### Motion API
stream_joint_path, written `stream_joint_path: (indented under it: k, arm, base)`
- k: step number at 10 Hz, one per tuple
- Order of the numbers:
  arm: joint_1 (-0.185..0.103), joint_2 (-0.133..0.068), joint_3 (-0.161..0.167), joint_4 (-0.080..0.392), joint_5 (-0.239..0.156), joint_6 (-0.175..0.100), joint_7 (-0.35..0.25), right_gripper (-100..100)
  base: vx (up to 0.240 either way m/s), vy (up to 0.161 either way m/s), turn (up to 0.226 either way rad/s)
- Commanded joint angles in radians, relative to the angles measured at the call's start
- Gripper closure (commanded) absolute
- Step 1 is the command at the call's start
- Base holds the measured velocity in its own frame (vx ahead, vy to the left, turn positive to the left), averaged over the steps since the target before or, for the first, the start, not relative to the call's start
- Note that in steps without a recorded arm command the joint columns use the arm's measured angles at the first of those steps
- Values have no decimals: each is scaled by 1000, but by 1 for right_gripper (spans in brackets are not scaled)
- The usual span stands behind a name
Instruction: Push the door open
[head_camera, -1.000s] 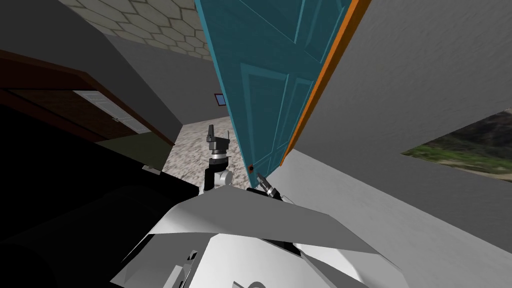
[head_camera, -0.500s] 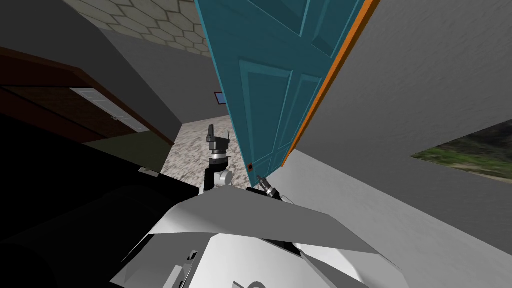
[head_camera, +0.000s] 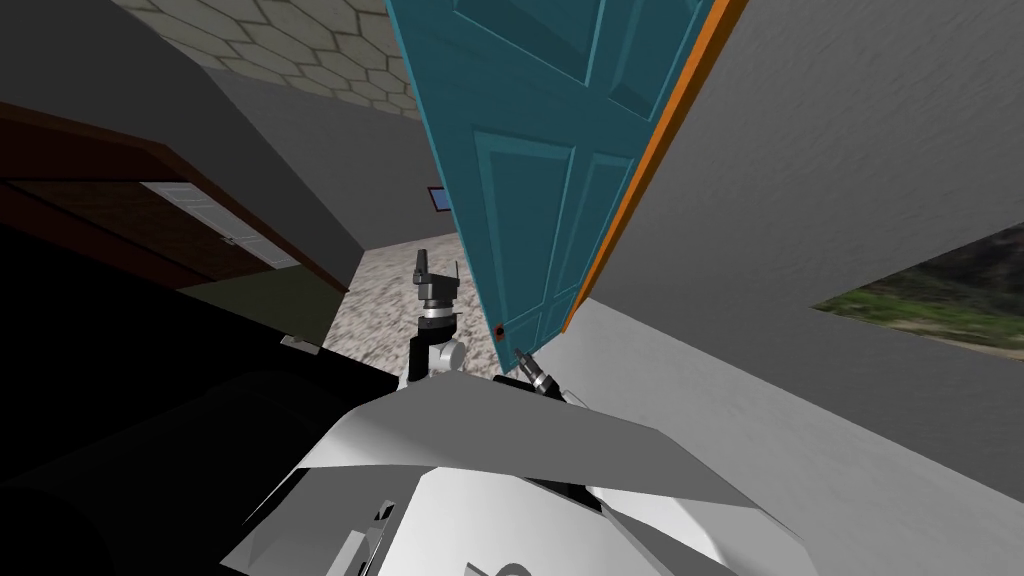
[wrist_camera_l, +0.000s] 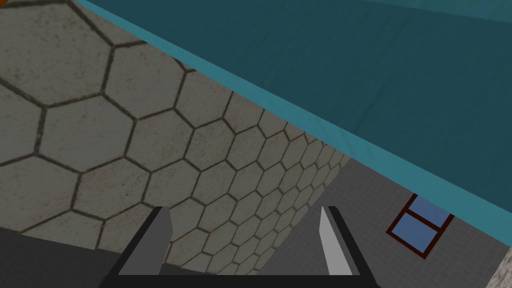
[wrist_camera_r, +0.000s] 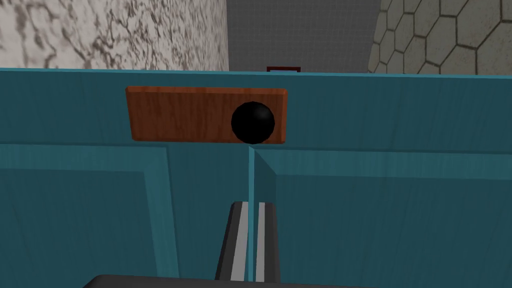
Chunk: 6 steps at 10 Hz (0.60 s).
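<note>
Right gripper (wrist_camera_r: 249, 204): nearest of all, low in front of the chest in the head view (head_camera: 520, 355). Its jaws are pressed together with nothing between them. They point at the door face, along the ridge between two sunken panels. Whether the tips touch the door cannot be told.
Black round knob (wrist_camera_r: 253, 122): just beyond the right gripper's tips, set toward one end of a brown wooden rectangular plate (wrist_camera_r: 180, 114) near the door's free edge.
Teal panelled door (head_camera: 530, 180): directly ahead, standing partly open. Its knob edge is nearer the left arm and its far edge lies against the orange strip.
Left gripper (head_camera: 438, 262): raised beside the door's free edge, in the gap. Its jaws are spread (wrist_camera_l: 244, 208) and hold nothing.
Speckled stone floor (head_camera: 390, 300): lies past the free edge, under the left gripper.
Orange strip (head_camera: 650, 150): runs along the door's far side, against a plain grey wall (head_camera: 830, 150).
Hexagon-tiled surface (wrist_camera_l: 100, 125): beyond the left gripper, past the door's edge.
Small blue window with a dark red frame (wrist_camera_l: 420, 227): farthest, on the grey back wall.
</note>
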Motion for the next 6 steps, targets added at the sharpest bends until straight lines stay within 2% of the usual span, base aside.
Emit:
stream_joint_path:
  k: [1, 3, 4, 6]
  arm:
    - [0, 11, -32, 7, -4, 13, 9, -100]
    - [-1, 26, -72, 17, -8, 28, 20, -100]
    - [-3, 26, -58, 20, -7, 21, 17, -100]
    - [-5, 38, -69, 31, -5, 22, 23, -100]
  base:
    - [-138, 51, -114]
    - [-144, 57, -100]
    - [-62, 31, -23]
    - [88, 129, 41]
